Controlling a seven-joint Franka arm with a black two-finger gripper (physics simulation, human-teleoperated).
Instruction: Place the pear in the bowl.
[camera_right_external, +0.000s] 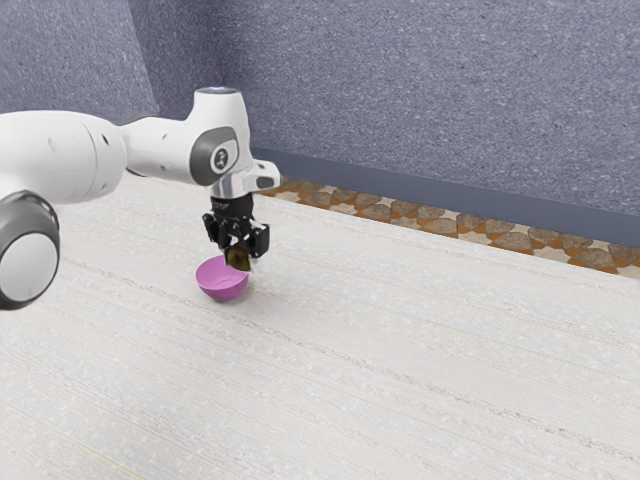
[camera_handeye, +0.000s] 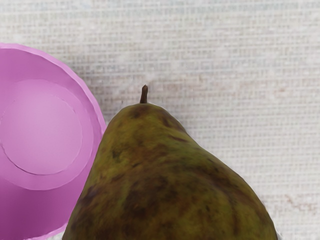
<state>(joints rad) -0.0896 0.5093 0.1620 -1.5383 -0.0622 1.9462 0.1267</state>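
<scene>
Pear (camera_right_external: 238, 259) held between its two fingers, the black tool (camera_right_external: 241, 255) hangs just beside the bowl (camera_right_external: 222, 287); from where I'm standing, the fruit is off to one side of the bowl, held up from the table (camera_right_external: 400, 370).

Taking it from the exterior view's left, the white arm (camera_right_external: 60, 155) comes in with a big rounded joint low at the edge, runs across in thick pale links, and then drops at the wrist, where a dark grey band circles it. Below that wrist sits the pinkish-purple bowl, upright on the table, its mouth open upward. The tool and its pear come next, overlapping the bowl's rim in this view. Farther right, the pale, streaky table stretches away, and behind it a strip of brown and cream stonework (camera_right_external: 410, 213) runs along the foot of the speckled blue-grey wall (camera_right_external: 430, 90).

In the wrist view, again left to right, there's the bowl with its smooth round bottom, then the pear, green-brown and blotchy, its short dark stem (camera_handeye: 144, 94) sticking out from the narrow end. The pear's side covers part of the bowl's rim, so I can't tell whether they touch. Beyond the pear is the table's woven-looking surface.
</scene>
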